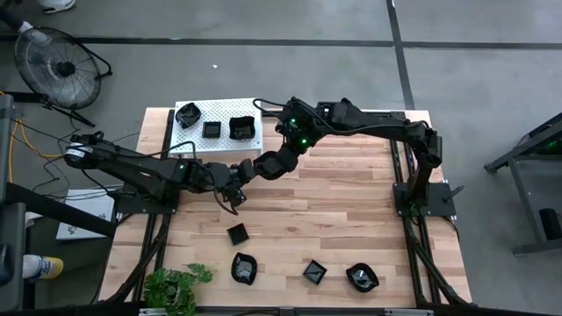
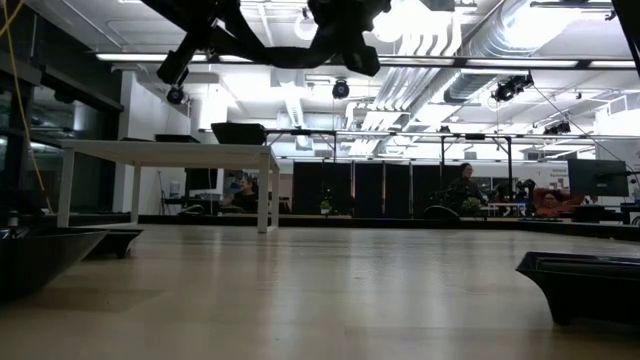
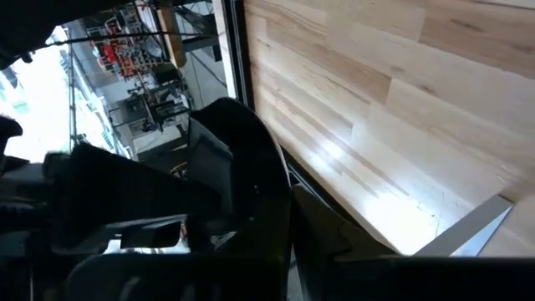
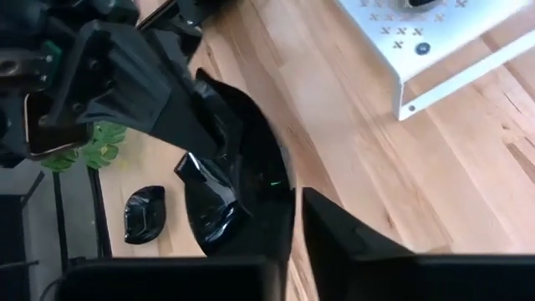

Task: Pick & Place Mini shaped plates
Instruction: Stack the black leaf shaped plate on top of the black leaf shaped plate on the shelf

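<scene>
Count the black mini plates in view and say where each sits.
8: three on the white shelf at; four along the near edge at; one held between both tools. More may be hidden.

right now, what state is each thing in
glossy black mini plate: held in the air
left hand: shut on that plate
right hand: beside the left hand, over mid-table
three black plates: resting on the white perforated metal shelf
four black plates: lying apart on the wooden table
</scene>
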Controlling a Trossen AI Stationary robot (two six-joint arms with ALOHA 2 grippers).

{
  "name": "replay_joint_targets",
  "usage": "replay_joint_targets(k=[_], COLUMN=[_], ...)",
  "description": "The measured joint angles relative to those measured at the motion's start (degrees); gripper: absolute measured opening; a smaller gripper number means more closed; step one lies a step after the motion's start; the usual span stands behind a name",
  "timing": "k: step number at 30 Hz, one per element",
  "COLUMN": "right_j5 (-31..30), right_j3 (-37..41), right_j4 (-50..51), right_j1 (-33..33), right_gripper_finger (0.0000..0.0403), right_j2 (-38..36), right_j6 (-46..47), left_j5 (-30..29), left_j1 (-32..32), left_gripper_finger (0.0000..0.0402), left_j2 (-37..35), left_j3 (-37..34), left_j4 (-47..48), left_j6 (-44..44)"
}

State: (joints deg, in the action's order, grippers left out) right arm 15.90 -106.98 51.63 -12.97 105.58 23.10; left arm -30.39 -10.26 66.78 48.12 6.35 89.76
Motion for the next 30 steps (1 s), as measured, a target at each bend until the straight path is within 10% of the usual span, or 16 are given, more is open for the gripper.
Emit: replay_joint_targets(k=[15, 30], right_j5=[2.43, -7.73], right_j3=[0.0, 0.0], right_j4=[-2.47, 5.74], right_j1=[-2.36, -9.06], right_gripper_finger=[0.0204, 0.0225], right_j2=[-3.8, -17.05], right_j6=[-1.62, -6.01], left_j5=[-4.11, -43.35], left_j1=[0.02, 0.24], left_gripper_finger=[0.0, 0.0], left_j2=[-0.07, -1.25], left_j3=[0.02, 0.44], left_j4=[-0.22, -3.39], left_j6=[-6.52, -48.64])
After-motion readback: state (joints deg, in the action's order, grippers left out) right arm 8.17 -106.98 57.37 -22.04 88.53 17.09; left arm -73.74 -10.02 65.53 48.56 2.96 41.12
